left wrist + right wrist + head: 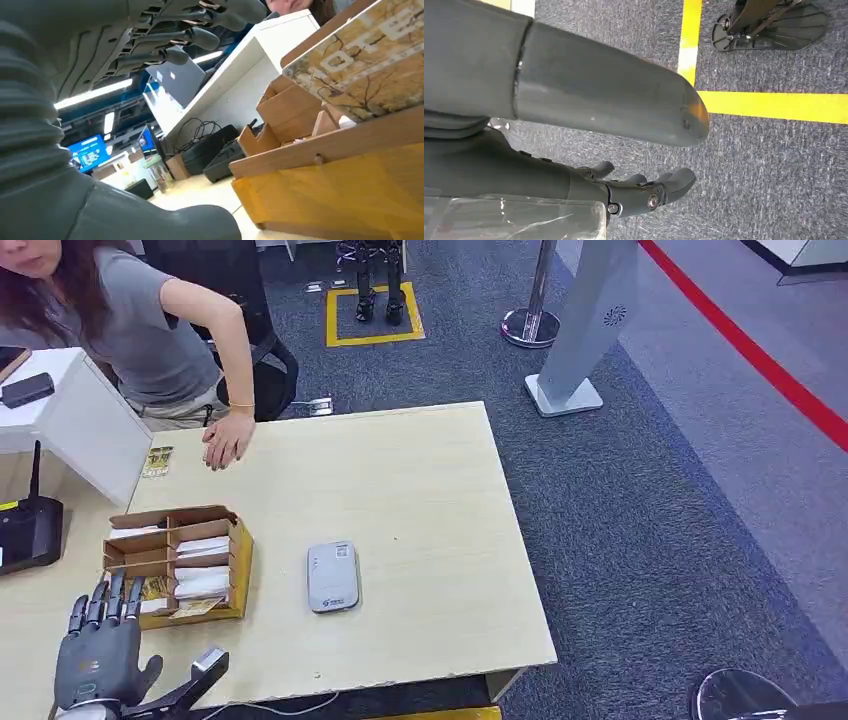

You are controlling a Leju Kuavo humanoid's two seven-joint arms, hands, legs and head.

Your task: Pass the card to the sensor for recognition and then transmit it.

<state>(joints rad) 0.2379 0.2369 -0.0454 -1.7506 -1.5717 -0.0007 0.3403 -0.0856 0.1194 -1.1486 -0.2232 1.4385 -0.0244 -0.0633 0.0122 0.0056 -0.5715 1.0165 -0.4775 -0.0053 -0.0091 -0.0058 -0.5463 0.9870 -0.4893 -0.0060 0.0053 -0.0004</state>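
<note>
A brown cardboard box (pixel 239 570) with compartments stands on the left of the wooden table (pixel 420 490); white cards (pixel 203 546) and a yellow patterned card (pixel 197 607) lie in it. The grey card sensor (pixel 333 576) lies flat to the right of the box. My left hand (pixel 100 645) hovers at the box's near left corner, fingers spread, holding nothing. The left wrist view shows that hand (pixel 100 75) close beside the box (pixel 325 190), with the patterned card (pixel 365 65) leaning over its rim. My right hand (pixel 549 170) hangs over the carpet, fingers loosely extended and empty.
A person leans over the far left corner, one hand (pixel 228 438) flat on the table beside a loose yellow card (pixel 157 461). A black router (pixel 25 530) and a white cabinet (pixel 90 430) stand at the left. The table's right edge (pixel 520 540) meets grey carpet.
</note>
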